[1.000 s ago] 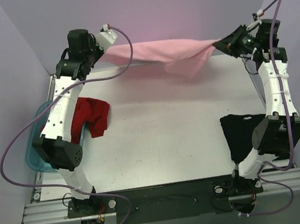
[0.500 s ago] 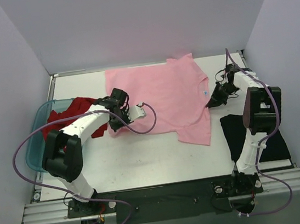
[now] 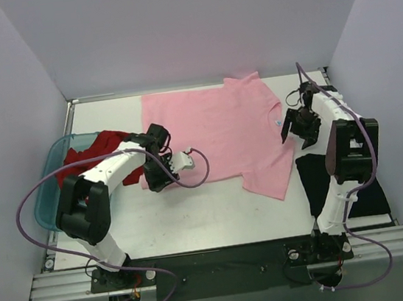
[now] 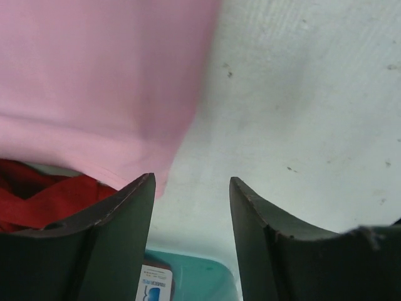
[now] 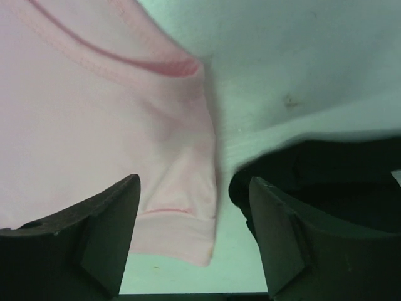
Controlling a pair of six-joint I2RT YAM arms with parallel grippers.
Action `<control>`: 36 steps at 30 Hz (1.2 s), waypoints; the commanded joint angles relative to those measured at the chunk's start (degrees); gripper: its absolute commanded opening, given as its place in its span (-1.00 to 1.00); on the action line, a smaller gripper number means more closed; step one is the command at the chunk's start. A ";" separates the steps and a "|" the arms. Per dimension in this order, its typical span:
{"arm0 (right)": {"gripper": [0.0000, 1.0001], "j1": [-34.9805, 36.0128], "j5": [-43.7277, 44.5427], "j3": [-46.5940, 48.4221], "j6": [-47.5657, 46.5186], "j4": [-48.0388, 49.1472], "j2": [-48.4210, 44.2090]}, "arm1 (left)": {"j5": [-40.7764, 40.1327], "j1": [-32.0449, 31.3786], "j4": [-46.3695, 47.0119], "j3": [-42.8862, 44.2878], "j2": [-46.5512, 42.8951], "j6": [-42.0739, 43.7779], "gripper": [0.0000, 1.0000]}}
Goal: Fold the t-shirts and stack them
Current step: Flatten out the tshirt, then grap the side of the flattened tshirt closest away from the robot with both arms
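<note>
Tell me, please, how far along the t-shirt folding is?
Done: the pink t-shirt lies spread flat on the table. In hand: nothing; the left gripper and right gripper stand open at its edges. Left: folding it, the dark red t-shirt at the teal bin, and stacking. The black t-shirt on the right may be folded already.

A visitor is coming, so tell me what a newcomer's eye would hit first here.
A light pink cloth t-shirt lies spread flat across the far half of the white table, with the left fingers and the right fingers open at its opposite edges. A crumpled dark red shirt spills from a translucent teal plastic bin at the left; a black shirt lies at the right.
</note>
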 commanded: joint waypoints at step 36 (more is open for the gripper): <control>-1.00 3.86 -5.31 -37.13 14.89 -0.93 -32.10 | 8.60 9.53 10.37 -9.83 -5.08 10.10 -1.00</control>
